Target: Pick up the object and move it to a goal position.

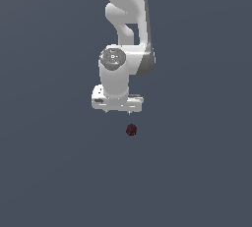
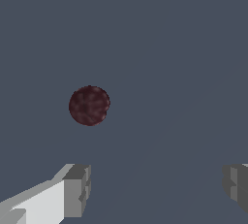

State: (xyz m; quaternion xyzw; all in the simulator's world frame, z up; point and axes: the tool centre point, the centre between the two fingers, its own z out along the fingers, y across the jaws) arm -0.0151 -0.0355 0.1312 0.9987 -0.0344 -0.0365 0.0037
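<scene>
I'm seeing the gripper (image 1: 118,111) hovering wide open — holding nothing — just beside the maroon berry (image 1: 131,129).

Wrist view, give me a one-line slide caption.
Open gripper poised with fingers spread, dark maroon berry-like object lying free ahead, not yet grasped.

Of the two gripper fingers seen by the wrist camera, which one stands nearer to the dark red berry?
The finger with the white body behind it is nearer the maroon berry. The other finger, at the opposite edge, is farther away. Neither touches it.
</scene>
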